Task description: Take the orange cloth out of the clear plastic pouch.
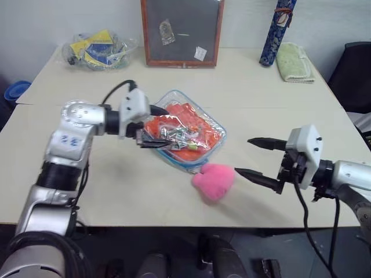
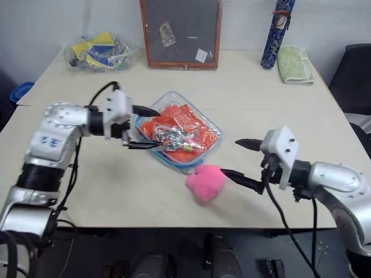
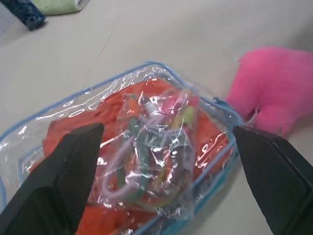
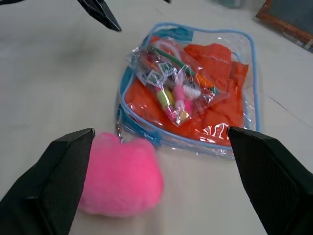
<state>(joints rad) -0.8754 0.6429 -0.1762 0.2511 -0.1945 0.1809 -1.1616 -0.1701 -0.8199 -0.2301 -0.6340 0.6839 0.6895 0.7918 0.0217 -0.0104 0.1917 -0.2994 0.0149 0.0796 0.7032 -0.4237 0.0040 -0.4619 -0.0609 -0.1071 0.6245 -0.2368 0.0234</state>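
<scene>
At mid-table (image 1: 116, 185), the pouch (image 1: 215, 128) lies flat with the cloth (image 4: 222, 105) wholly inside it, so the task's main step is not yet done. A small packet (image 4: 173, 81) of colourful items rests on top of the pouch, over the cloth. The blue zipper edging runs unbroken round the sides that are visible; whether any stretch of it is open cannot be told. The left gripper (image 1: 152, 126) is at the pouch's left end, its fingers spread wide and holding nothing; in the left wrist view they stand to either side of the pouch, though contact cannot be confirmed. The right gripper (image 1: 253, 157) hangs to the right of the pouch, apart from it, its fingers likewise wide and empty, the lower one just beside a pink ball (image 1: 213, 180) that lies against the pouch's near corner. Judged from this layout, all remains to be done: steadying the pouch, finding or opening its mouth, and drawing the cloth out, probably with the packet and ball in the way.
</scene>
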